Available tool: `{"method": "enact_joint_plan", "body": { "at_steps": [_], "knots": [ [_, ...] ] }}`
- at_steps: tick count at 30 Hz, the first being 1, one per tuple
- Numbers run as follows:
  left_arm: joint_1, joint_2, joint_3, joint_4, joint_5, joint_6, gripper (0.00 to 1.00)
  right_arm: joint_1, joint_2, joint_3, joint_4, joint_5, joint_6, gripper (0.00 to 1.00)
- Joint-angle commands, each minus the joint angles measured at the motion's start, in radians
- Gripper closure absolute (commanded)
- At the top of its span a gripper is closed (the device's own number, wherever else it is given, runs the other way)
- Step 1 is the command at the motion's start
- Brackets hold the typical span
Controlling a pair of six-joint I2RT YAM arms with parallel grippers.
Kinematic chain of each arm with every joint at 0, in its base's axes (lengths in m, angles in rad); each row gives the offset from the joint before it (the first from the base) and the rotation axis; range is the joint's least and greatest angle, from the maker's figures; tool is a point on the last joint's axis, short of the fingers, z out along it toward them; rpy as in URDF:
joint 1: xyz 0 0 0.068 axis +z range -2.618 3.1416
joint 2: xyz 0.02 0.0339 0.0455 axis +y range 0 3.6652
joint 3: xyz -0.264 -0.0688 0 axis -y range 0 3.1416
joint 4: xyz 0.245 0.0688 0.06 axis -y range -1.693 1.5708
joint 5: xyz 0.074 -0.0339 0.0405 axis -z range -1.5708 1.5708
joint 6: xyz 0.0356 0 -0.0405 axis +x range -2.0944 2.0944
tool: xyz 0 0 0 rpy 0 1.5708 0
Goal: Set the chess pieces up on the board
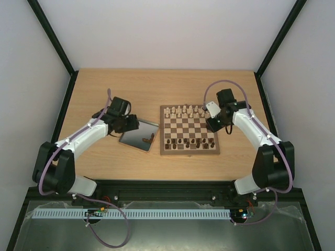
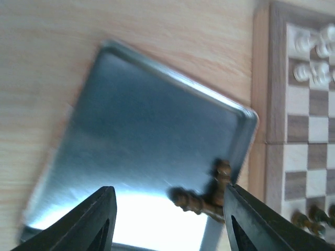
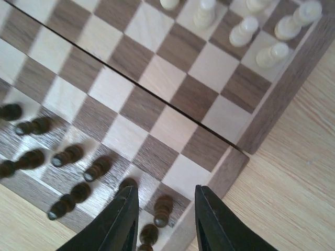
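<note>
The left arm [image 1: 78, 138] and right arm [image 1: 256, 130] rise from the bottom of the overhead frame, elbows bowed outward. The left gripper [image 1: 125, 123] hangs left of centre and the right gripper [image 1: 214, 123] right of centre, both pointing down with jaws parted.

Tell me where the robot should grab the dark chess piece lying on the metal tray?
Probably grip the dark chess piece around its narrow middle, coming straight down and pinching across its width. It lies flat on the tray near a corner rim, another dark piece at its end, so a sideways approach looks cramped. The left end effector hangs open above it.
</note>
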State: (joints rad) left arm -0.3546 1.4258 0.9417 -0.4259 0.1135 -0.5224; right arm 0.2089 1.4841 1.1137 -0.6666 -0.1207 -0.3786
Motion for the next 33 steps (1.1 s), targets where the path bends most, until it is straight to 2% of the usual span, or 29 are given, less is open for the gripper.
{"method": "enact_joint_plan", "body": {
  "at_steps": [1,4,8,12,15,26,33],
  "knots": [
    [-0.104,0.006,-0.036,0.021,0.026,-0.217,0.44,-0.001,-0.052,-0.02,0.057,-0.109,0.083,0.68],
    [-0.16,0.017,-0.044,0.052,0.031,-0.335,0.44,-0.001,-0.082,-0.055,0.114,-0.156,0.11,0.67],
    [-0.22,0.04,-0.042,0.049,-0.021,-0.484,0.53,0.0,-0.128,-0.127,0.193,-0.203,0.138,0.67],
    [-0.237,0.098,-0.024,-0.003,-0.042,-0.618,0.6,0.0,-0.16,-0.183,0.232,-0.219,0.138,0.67],
    [-0.244,0.12,-0.025,-0.006,-0.046,-0.673,0.6,0.0,-0.176,-0.209,0.24,-0.225,0.131,0.66],
    [-0.251,0.234,-0.005,0.03,-0.027,-0.7,0.64,-0.002,-0.199,-0.241,0.247,-0.235,0.108,0.64],
    [-0.247,0.33,0.063,0.001,-0.041,-0.653,0.77,-0.001,-0.198,-0.244,0.244,-0.242,0.102,0.64]
  ]
}}
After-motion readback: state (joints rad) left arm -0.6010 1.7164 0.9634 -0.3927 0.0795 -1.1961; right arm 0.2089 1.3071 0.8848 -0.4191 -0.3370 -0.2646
